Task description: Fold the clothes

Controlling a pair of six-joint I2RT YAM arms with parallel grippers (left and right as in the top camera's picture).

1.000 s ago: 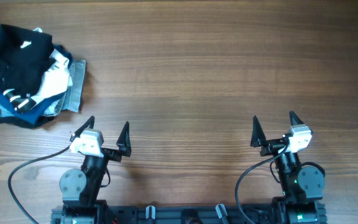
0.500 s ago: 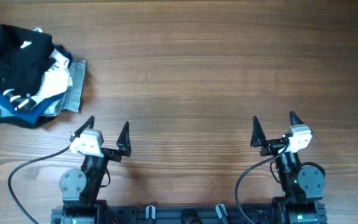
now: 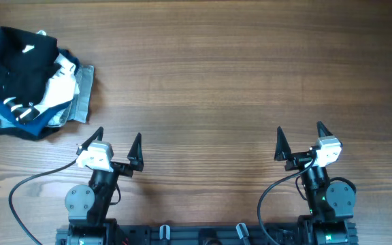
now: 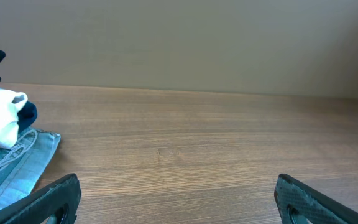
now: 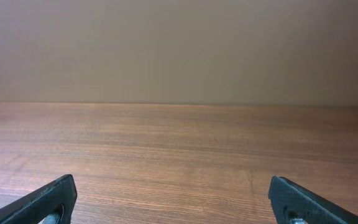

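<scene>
Far off to the left of the left tool (image 3: 119,133), and beyond it, sits a heap of laundry. The black T-shirt (image 3: 12,51) is crumpled on top at the back, a small white mark showing on it. A white garment (image 3: 61,78) lies bunched against its right side, a navy striped piece (image 3: 20,112) pokes out at the near edge, and pale denim (image 3: 82,92) lies underneath. The left tool hangs well above the counter (image 3: 216,82) with its jaws spread wide, grasping nothing. The right tool (image 3: 299,128), well apart from the heap on the other side, is just as wide open and also has nothing in it.

The trouble I'd expect is in the tangle. The shirt is pressed against the other pieces, so a pinch taken too deep or too near the white garment could lift two things at once, or drag the whole heap across the wood. The heap also sits near the counter's left end, so a careless tug that way might tip something over the side.

Plenty is unclear. I cannot find the shirt's collar, sleeves or hem in that lump. The heap's left side is cut off in the overhead view. The left wrist view catches only a sliver of black, the white lump and a corner of denim at its edge, and the right wrist view shows no clothing at all.
</scene>
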